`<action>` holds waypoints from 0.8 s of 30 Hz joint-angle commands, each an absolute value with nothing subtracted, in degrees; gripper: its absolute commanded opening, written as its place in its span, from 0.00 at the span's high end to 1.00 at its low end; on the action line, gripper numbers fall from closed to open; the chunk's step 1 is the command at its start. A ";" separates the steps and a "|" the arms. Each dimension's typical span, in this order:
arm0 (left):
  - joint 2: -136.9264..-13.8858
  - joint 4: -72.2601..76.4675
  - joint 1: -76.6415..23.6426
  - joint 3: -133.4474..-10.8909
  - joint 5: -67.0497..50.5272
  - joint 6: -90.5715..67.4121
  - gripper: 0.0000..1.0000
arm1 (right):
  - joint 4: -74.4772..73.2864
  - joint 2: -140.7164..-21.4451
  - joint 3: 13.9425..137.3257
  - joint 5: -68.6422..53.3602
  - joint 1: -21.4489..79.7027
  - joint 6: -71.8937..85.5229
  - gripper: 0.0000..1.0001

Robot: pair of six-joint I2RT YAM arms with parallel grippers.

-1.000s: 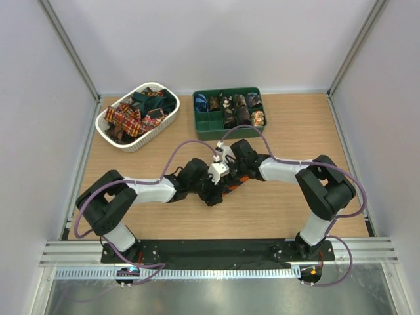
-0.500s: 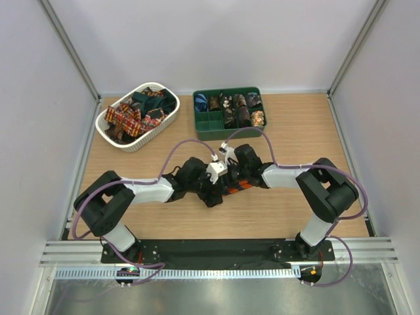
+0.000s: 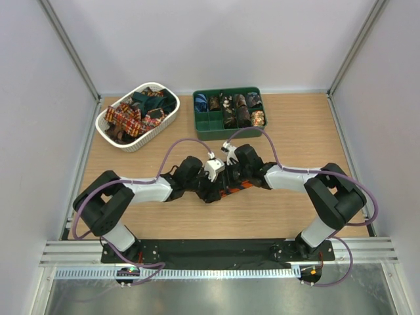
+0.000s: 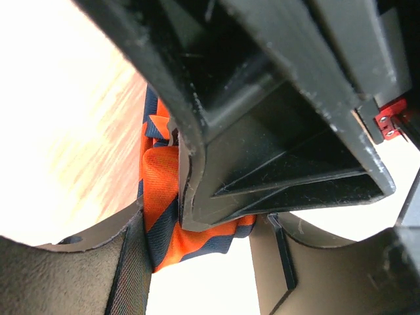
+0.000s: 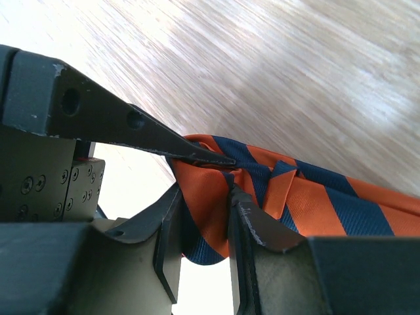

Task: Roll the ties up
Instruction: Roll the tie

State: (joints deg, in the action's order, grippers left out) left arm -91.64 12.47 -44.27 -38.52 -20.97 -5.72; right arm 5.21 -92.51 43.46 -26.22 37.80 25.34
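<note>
The orange-and-navy striped tie (image 3: pixel 233 188) lies mid-table, mostly hidden under both wrists. My right gripper (image 5: pixel 207 210) is shut on a folded, partly rolled end of the tie (image 5: pixel 315 197), with fabric pinched between its pads. My left gripper (image 4: pixel 203 230) comes in from the opposite side. The tie (image 4: pixel 161 197) and one right-gripper finger fill the gap between its fingers, and fabric touches both of them. In the top view the left gripper (image 3: pixel 211 187) and the right gripper (image 3: pixel 226 184) meet tip to tip.
A white oval basket (image 3: pixel 134 146) at the back left holds several loose ties (image 3: pixel 131 115). A green compartment tray (image 3: pixel 230 136) at the back centre holds rolled ties (image 3: pixel 239 108). Walls stand on three sides.
My left jaws widened, then closed in again around the tie's roll. The left wrist shifted slightly away from the near edge. The right grip is unchanged.
</note>
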 commanded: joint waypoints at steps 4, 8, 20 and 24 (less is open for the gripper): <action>-90.53 10.99 -43.51 -36.83 -19.42 -7.73 0.47 | 2.63 -89.21 43.34 -25.58 38.14 28.30 0.73; -90.79 10.81 -43.77 -36.65 -19.16 -7.91 0.50 | 5.71 -88.33 40.78 -25.93 38.14 29.71 0.55; -90.97 9.41 -45.17 -37.26 -17.84 -6.50 0.50 | 2.29 -89.03 41.39 -30.67 38.06 30.50 0.31; -90.88 9.23 -45.61 -37.44 -17.32 -6.06 0.50 | 1.33 -90.52 42.45 -32.78 38.23 30.41 0.40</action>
State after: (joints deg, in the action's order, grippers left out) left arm -91.11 11.86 -45.52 -37.69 -21.21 -6.79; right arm 4.12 -90.13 40.47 -26.06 37.12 29.93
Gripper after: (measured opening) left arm 0.501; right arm 0.611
